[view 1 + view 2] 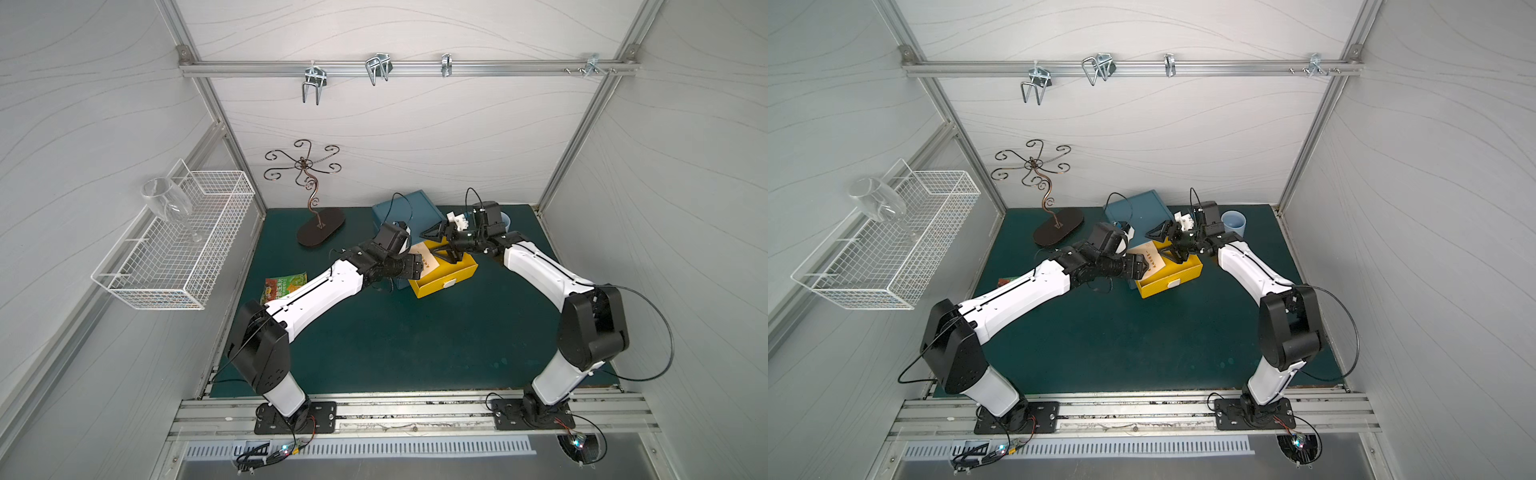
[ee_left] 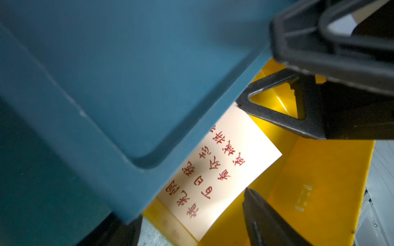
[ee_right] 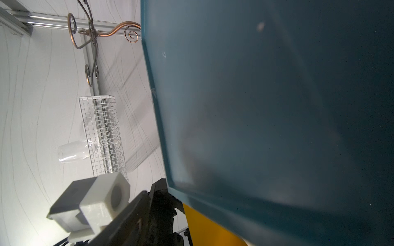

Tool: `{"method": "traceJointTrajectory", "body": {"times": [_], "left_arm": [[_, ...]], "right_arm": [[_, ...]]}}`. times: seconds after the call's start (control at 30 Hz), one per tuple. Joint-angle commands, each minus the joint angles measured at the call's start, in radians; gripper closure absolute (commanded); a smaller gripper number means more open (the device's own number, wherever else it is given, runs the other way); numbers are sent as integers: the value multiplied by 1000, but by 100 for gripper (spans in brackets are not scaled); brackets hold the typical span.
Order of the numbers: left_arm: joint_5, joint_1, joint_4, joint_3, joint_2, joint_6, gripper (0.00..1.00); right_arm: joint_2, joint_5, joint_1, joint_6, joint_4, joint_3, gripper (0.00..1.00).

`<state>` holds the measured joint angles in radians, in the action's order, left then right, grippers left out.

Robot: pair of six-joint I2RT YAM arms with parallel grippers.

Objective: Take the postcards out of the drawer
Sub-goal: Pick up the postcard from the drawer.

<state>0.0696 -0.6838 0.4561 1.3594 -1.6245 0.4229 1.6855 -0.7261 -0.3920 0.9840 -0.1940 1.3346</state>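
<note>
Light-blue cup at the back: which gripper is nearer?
Right. The right gripper reaches into the yellow drawer from the side of the cup; the left gripper is at the drawer's opposite side, farther off.

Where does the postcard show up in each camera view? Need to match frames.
Both top views: the postcard is mid-picture, in the open yellow drawer, between the two arms' ends.
Left wrist: the postcard is in the drawer, partly tucked under the blue cabinet.
Right wrist: not in it.
Shared landmark: the yellow drawer, seen in all four views.
</note>
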Motion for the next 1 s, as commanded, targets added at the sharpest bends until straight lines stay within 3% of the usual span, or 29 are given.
{"method": "traceJointTrajectory", "body": {"times": [0.0, 0.17, 0.57, 0.97], "left_arm": [[40, -13, -95, 44, -9, -1, 22], [41, -14, -97, 44, -9, -1, 22], [36, -14, -99, 46, -2, -8, 22], [24, -14, -96, 46, 10, -21, 21]], "right_arm": [[-29, -61, -16, 65, 28, -23, 22], [-18, -72, -13, 67, 16, -17, 26], [64, -62, -34, -221, -357, 164, 31], [118, -26, -70, -330, -467, 235, 41]]}}
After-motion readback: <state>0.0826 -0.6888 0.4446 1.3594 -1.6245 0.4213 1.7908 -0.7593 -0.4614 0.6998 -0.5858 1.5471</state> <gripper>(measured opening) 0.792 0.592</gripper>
